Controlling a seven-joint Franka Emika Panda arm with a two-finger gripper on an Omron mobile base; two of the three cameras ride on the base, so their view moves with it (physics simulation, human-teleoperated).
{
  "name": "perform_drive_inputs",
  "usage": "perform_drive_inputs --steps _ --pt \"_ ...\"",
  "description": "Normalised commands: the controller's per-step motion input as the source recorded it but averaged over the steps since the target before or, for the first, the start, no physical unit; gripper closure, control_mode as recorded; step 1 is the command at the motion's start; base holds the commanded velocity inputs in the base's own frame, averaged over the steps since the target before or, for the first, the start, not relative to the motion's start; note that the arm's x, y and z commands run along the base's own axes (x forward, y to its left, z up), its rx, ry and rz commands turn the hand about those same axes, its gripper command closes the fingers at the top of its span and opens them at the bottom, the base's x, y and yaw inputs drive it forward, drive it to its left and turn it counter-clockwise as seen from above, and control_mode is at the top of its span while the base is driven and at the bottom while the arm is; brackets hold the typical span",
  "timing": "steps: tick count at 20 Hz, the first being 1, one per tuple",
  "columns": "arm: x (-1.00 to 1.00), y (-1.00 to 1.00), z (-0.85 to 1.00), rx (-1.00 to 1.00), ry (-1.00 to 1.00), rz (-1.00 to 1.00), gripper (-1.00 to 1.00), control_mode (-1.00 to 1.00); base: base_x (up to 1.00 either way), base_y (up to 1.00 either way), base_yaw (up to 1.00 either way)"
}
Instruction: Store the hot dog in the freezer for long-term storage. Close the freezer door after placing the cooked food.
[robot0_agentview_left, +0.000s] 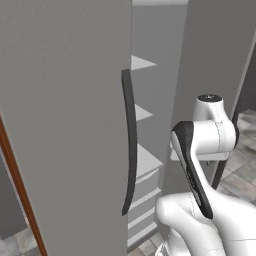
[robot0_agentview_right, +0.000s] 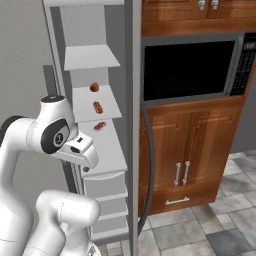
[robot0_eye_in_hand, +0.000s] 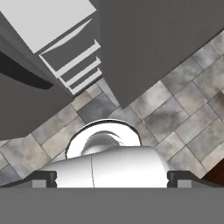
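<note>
A simulated kitchen with a grey stone-tiled floor (robot0_agentview_right: 220, 220) was shown, and wooden cabinets (robot0_agentview_right: 190, 150) with a black microwave (robot0_agentview_right: 190, 67) set into them stood to the right of the tall grey fridge. The freezer (robot0_agentview_right: 95, 125) was seen open in the right base view, its white shelves exposed and white drawers stacked below. The hot dog (robot0_agentview_right: 98, 107) was found lying on a middle shelf, well inside the compartment. A small brown item (robot0_agentview_right: 94, 87) was seen at the back of the same shelf, and a reddish item (robot0_agentview_right: 99, 126) lay on the shelf beneath. The freezer door (robot0_agentview_left: 65, 125) was swung wide open on the right, and the closed fridge door filled the left half of the left base view, with its long dark curved handle (robot0_agentview_left: 130, 145) along its edge and the shelf edges visible just past it. The white arm was folded in front of the freezer, clear of the shelves. In the hand view, the gripper (robot0_eye_in_hand: 112, 177) was pointed down toward the floor tiles; nothing was seen between its dark fingertips (robot0_eye_in_hand: 43, 177), which were spread far apart at the bottom corners.
</note>
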Motion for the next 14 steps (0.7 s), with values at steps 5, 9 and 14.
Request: perform_drive_inputs --steps 5,9,14 --pt "0.0 0.0 0.0 0.0 0.0 0.0 -1.0 1.0 -0.31 0.0 0.0" --pt "0.0 0.0 0.0 0.0 0.0 0.0 -1.0 1.0 -0.27 0.0 0.0" --pt "0.0 0.0 0.0 0.0 0.0 0.0 -1.0 1.0 -0.12 0.0 0.0"
